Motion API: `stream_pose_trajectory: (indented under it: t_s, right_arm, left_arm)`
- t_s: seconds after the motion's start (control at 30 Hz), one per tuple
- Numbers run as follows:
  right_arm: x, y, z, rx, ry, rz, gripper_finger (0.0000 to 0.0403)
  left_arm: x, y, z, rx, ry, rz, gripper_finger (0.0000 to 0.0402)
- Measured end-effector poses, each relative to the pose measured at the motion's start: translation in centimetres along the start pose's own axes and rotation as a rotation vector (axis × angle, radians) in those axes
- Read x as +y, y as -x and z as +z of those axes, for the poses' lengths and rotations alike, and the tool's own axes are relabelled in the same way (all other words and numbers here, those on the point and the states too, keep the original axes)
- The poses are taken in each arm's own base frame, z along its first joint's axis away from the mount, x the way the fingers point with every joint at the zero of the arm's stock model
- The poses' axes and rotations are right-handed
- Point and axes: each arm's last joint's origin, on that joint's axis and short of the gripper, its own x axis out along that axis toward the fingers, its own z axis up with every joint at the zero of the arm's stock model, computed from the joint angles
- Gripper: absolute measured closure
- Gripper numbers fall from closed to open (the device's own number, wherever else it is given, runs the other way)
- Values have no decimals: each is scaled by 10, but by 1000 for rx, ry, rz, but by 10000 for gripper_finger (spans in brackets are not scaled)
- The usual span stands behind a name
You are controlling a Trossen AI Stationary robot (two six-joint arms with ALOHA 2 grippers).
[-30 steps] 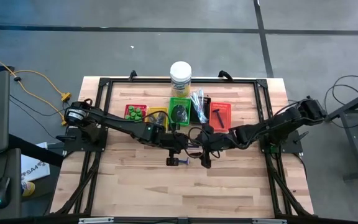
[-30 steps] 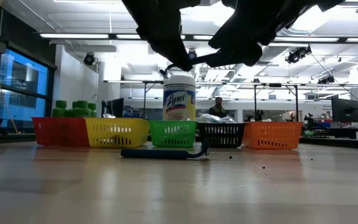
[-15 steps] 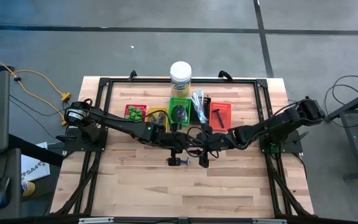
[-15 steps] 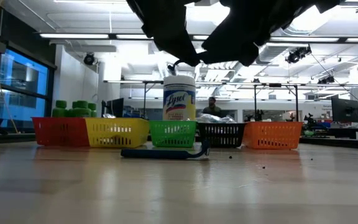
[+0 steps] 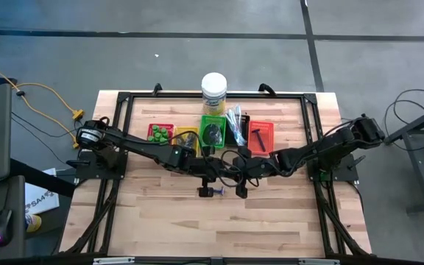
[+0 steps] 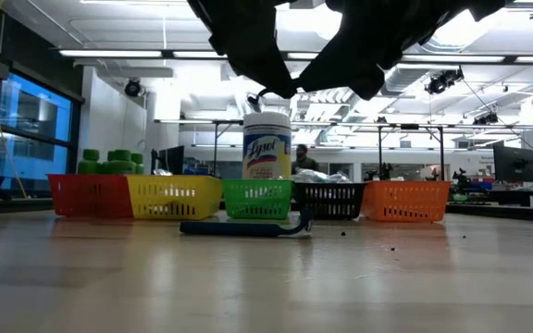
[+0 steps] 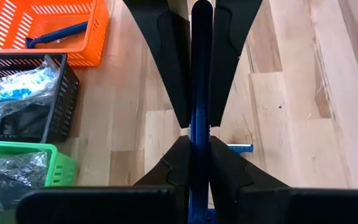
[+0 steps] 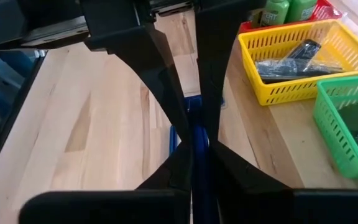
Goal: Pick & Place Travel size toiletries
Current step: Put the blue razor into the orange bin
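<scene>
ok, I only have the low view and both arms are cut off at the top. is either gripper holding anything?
Observer: Yes. The left gripper is shut on a slim dark-blue plastic razor.
Operator: and the right one?
Observer: The right gripper is shut on that same razor, coming at it from the opposite side.
Operator: anything in the orange tray?
Observer: Another dark-blue razor lies inside the orange slotted plastic tray.
</scene>
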Motion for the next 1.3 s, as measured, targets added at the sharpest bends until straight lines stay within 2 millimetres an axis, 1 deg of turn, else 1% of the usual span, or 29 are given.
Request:
stream_pose_trajectory:
  t_s: [0.17, 0.23, 0.3, 0.53, 0.6, 0.67, 0.8, 0.87, 0.97, 1.13, 1.3]
  right_arm:
    - [1, 0, 0, 6, -1, 24, 375]
    - [1, 0, 0, 10, -3, 38, 375]
    - [0, 0, 0, 15, -5, 50, 375]
    - [0, 0, -1, 36, -27, 58, 375]
    - [-1, 0, -3, 51, -25, 50, 375]
    - [-2, 0, -5, 68, -28, 43, 375]
    - [-5, 6, -8, 118, -51, -10, 375]
    - [-8, 14, -8, 145, -51, -48, 375]
    - [-14, 29, -4, 149, -60, -112, 375]
    - [-36, 61, -1, 178, -130, -308, 375]
    - [-67, 91, -4, 201, -248, -585, 375]
  left_arm:
    - [-1, 0, 0, 2, 4, -31, 375]
    - [-1, 0, 0, 0, 4, -48, 358]
    - [-1, 0, 0, -1, 2, -46, 322]
    - [-1, 0, -2, 22, -6, -38, 169]
    - [-1, 0, -4, 40, -9, -36, 136]
    - [0, 0, -7, 71, -13, -33, 115]
    - [2, 10, -9, 107, 33, -27, 100]
    - [5, 21, -11, 130, 55, -10, 100]
    - [9, 36, -10, 119, 94, 20, 104]
    - [14, 57, -12, 126, 142, 44, 112]
    - [15, 61, -11, 116, 164, 51, 112]
